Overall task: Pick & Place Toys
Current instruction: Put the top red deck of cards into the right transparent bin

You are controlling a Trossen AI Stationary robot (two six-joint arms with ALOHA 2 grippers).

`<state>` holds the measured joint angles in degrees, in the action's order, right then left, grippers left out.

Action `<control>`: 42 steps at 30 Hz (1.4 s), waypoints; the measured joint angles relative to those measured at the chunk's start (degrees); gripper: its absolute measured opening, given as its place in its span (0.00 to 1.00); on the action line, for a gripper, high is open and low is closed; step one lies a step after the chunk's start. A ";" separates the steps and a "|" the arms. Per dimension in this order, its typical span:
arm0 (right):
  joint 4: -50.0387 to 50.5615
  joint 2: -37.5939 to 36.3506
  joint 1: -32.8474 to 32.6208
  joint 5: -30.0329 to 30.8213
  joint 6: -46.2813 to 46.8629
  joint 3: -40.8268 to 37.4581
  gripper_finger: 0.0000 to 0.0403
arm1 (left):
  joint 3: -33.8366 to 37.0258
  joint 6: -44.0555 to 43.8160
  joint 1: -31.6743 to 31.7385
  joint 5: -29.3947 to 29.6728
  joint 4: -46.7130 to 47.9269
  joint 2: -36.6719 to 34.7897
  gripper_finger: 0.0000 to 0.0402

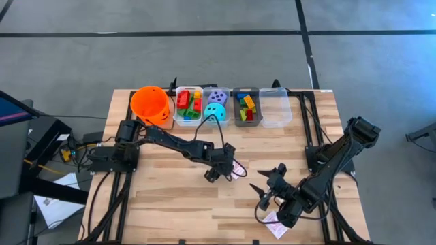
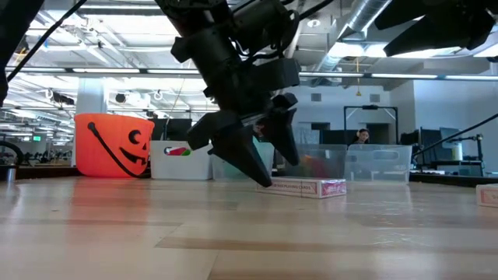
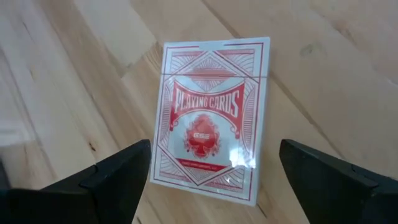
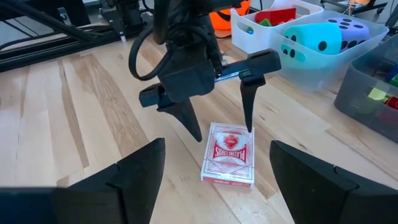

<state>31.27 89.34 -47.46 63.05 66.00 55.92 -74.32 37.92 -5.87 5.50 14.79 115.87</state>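
Left gripper: I have it near the table's centre, fingers spread wide, tips low over the wood and straddling the card pack; nothing is clamped.
Card pack: red-and-white playing cards, lying flat on the table between my left fingers; in the right wrist view one fingertip seems to meet the pack's far edge, but I cannot tell whether it truly touches.
Right gripper: waiting at about 4 o'clock from the pack, fingers apart and empty, aimed toward the left gripper.
Second card pack: a red-and-white pack on the wood at 6 o'clock from the right gripper, just beside the right arm.
Bins: a row along the table's 12 o'clock edge.
Bricks: red, green and yellow pieces in the first bin; more bricks in the third bin.
Dice: the teal die and the purple die share the second bin.
Fourth bin: clear.
Orange bucket: at the 9 o'clock end of the bin row.
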 joint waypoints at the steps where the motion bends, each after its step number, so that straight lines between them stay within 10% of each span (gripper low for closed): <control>1: -0.02 0.01 0.00 -0.01 0.00 -0.01 0.70 | 0.00 0.02 0.01 0.00 -0.08 0.00 0.87; 42: -0.19 0.01 1.05 -0.27 -0.02 0.00 0.70 | 0.15 -0.72 6.96 -16.47 -2.15 0.90 0.87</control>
<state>31.08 89.35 -46.41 62.78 65.98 55.92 -74.17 37.19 1.09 -10.96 12.64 116.77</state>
